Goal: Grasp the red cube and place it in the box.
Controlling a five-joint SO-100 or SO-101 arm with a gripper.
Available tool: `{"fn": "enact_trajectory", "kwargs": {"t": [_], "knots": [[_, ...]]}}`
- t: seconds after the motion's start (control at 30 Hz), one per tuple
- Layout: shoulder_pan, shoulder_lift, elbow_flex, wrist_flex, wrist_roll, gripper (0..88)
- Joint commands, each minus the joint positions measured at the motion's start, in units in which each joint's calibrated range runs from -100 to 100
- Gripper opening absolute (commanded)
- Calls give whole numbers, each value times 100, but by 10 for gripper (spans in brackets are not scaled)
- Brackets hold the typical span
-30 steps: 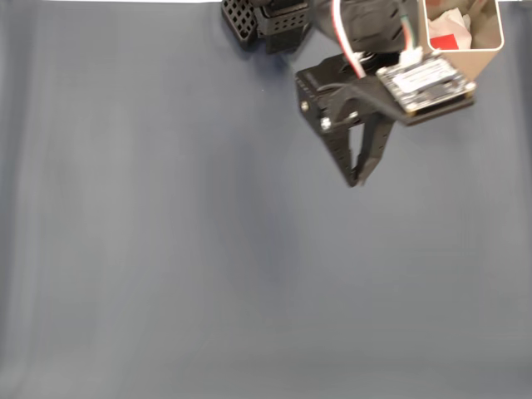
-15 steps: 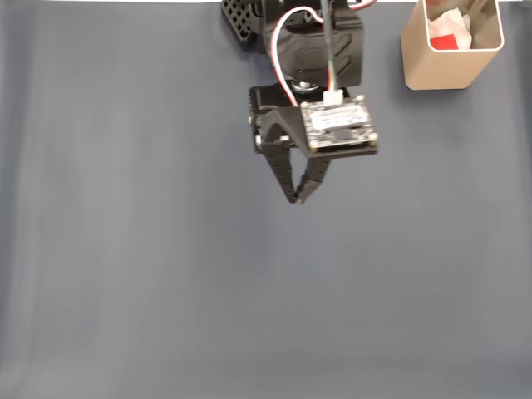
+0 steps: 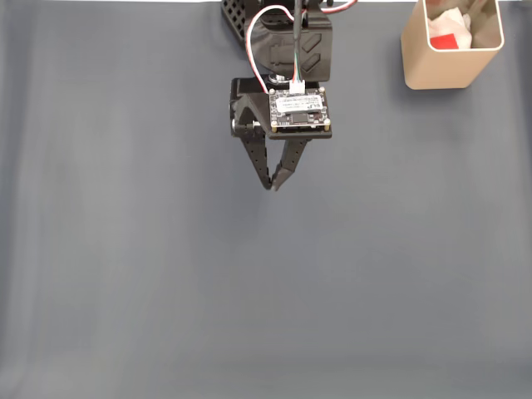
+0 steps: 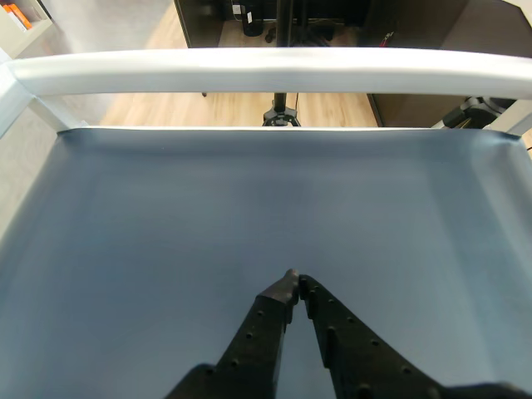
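The red cube lies inside the beige box at the top right of the fixed view, beside crumpled white material. My black gripper hangs over the bare grey mat, well left of the box, with its fingertips together and nothing between them. In the wrist view the gripper points toward the far table rail, its jaws closed on nothing.
A grey mat covers the whole table. A white metal rail bounds the far edge in the wrist view, with wooden floor and a tripod beyond it. The arm's black base stands at the top centre of the fixed view.
The arm has swung left, away from the box, from beside it to the top centre. The gripper stays shut and empty. The cube stays in the box.
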Motion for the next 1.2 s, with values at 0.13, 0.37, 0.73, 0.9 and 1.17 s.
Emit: {"fn": "enact_trajectory", "kwargs": {"t": [0.13, 0.37, 0.73, 0.9, 1.17], "knots": [[45, -1169, 1245, -426, 49, 2], [-26, -1896, 2229, -672, 142, 2], [-90, -2960, 3542, -787, 166, 3], [-97, -3367, 3971, -787, 137, 2], [-140, -3661, 4262, -146, 107, 1]]}}
